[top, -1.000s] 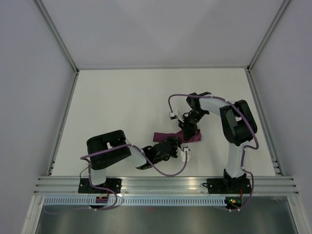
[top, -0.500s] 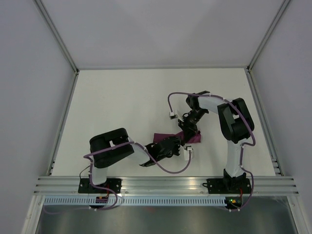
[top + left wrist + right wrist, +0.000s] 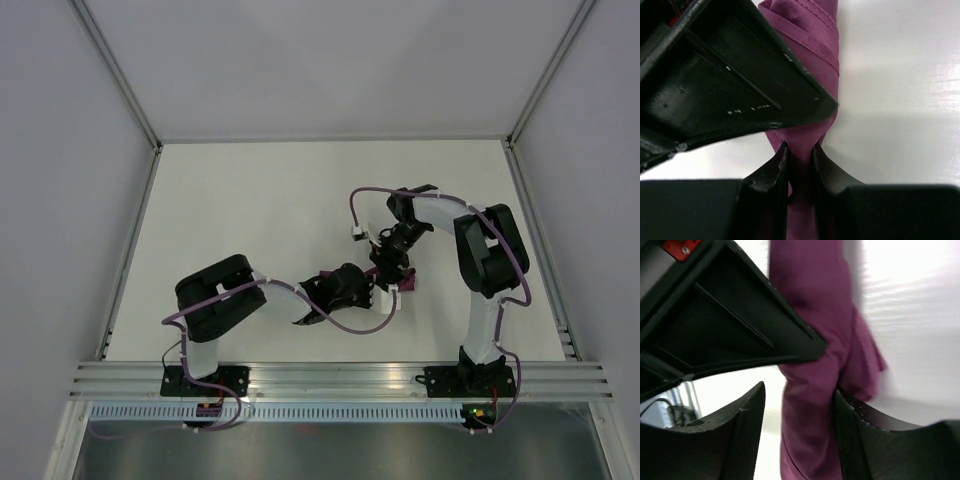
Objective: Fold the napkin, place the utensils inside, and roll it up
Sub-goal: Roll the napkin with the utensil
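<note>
The napkin [image 3: 408, 284] lies as a narrow magenta-purple roll at the table's middle, mostly covered by both grippers in the top view. My left gripper [image 3: 800, 147] is shut on the middle of the napkin [image 3: 810, 35], both fingers pressing the cloth. My right gripper [image 3: 799, 390] stands open around the napkin [image 3: 815, 405]: the right finger [image 3: 860, 425] touches the cloth and the left finger [image 3: 747, 415] stands apart from it. In the top view the left gripper [image 3: 372, 291] and right gripper [image 3: 390, 272] nearly meet. The utensils are hidden.
The white table [image 3: 250, 210] is walled by grey panels with metal rails along its left [image 3: 130, 250] and right [image 3: 540, 240] edges. Purple cables [image 3: 345, 325] loop beside both wrists. Each wrist view is partly blocked by the other gripper's black body [image 3: 715, 75].
My left gripper has shut on the napkin. My right gripper has opened its jaws. Less of the napkin shows from above.
</note>
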Action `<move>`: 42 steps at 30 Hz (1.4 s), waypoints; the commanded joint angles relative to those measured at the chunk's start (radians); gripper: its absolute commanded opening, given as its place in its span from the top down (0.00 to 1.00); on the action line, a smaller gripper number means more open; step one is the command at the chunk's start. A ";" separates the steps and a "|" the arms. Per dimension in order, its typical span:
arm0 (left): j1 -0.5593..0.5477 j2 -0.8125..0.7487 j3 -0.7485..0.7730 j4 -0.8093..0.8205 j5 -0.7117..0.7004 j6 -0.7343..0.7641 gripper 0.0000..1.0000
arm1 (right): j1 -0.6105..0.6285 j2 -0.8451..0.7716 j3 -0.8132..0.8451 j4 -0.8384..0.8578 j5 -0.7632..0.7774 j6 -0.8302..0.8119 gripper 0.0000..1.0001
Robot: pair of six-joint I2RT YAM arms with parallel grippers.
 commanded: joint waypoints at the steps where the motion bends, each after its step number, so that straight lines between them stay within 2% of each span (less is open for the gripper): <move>1: 0.027 0.009 0.009 -0.253 0.144 -0.141 0.98 | -0.036 -0.072 -0.009 0.145 0.028 0.009 0.40; 5: 0.053 0.005 0.038 -0.328 0.211 -0.187 0.98 | -0.090 -0.204 -0.058 0.297 0.025 0.165 0.36; 9: 0.077 0.014 0.078 -0.407 0.283 -0.229 0.98 | -0.156 -0.305 -0.124 0.431 0.021 0.253 0.36; 17: 0.160 0.035 0.177 -0.552 0.447 -0.324 0.98 | -0.292 -0.579 -0.331 0.610 -0.030 0.288 0.36; 21: 0.191 0.069 0.246 -0.660 0.511 -0.361 0.98 | -0.309 -0.740 -0.493 0.687 -0.054 0.267 0.36; 24: 0.211 0.103 0.288 -0.718 0.541 -0.378 0.98 | -0.309 -0.865 -0.586 0.695 -0.096 0.223 0.32; 26: 0.219 0.114 0.294 -0.727 0.555 -0.385 0.98 | -0.302 -0.928 -0.617 0.698 -0.096 0.200 0.30; 31: 0.254 0.149 0.341 -0.786 0.612 -0.427 0.98 | -0.231 -0.956 -0.660 0.630 -0.059 0.123 0.29; 37: 0.282 0.197 0.391 -0.853 0.678 -0.450 0.98 | -0.054 -1.011 -0.775 0.751 0.111 0.150 0.28; 42: 0.291 0.221 0.429 -0.908 0.709 -0.448 0.98 | 0.019 -1.000 -0.827 0.856 0.195 0.155 0.27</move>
